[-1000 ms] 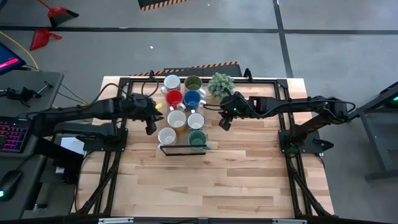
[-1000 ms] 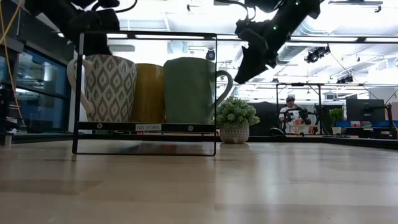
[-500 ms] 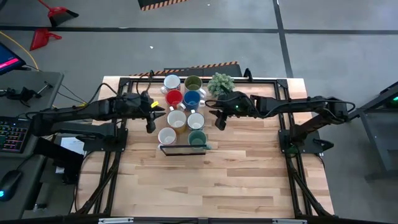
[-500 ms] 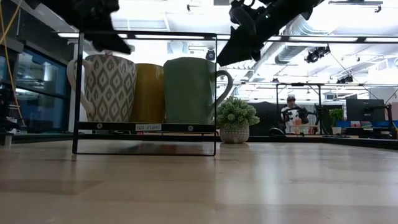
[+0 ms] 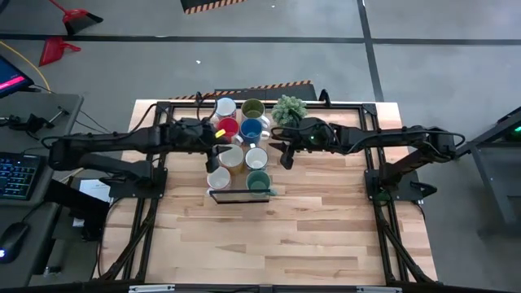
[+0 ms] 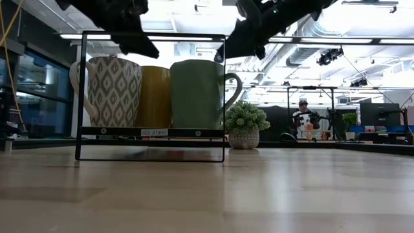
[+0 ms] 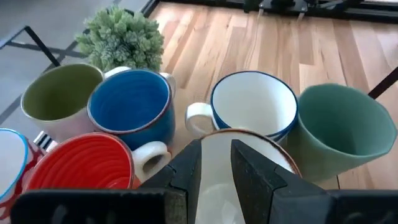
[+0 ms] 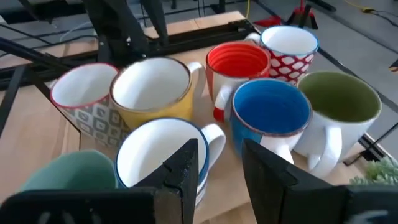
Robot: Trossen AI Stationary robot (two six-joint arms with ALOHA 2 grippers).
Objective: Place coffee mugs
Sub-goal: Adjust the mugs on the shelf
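Standing mugs: eight coffee mugs [image 5: 242, 145] sit packed in two close rows on a raised shelf, all upright and none lifted.
Under the left fingers: the yellow mug [image 7: 214, 138] lies directly below the left gripper [image 7: 215, 165]; the red mug [image 7: 81, 165] and blue mug [image 7: 127, 102] are just to one side of the fingers, and the white blue-rimmed mug [image 7: 254, 102] is just ahead.
Under the right fingers: the white blue-rimmed mug is right below the right gripper [image 8: 221, 168], with the blue mug just beyond one finger and the teal mug [image 8: 68, 171] off the other.
Left fingers: slightly parted, nothing between them.
Right fingers: parted a little wider, also empty.
Height: in the low view both grippers hang clear above the mug rims, near the top bar of the black frame [image 6: 152, 35] that stands in front of the cluster.
Step in hand: by my reading this is the approach, each arm lining up over a mug before any pick.
Next move: each gripper would need to drop so one finger goes inside a rim and the other outside the wall, then close. The mugs touch or nearly touch, so the outside finger has little room.
Off to the side: the potted plant [image 5: 289, 108] is well clear of both sets of fingers.
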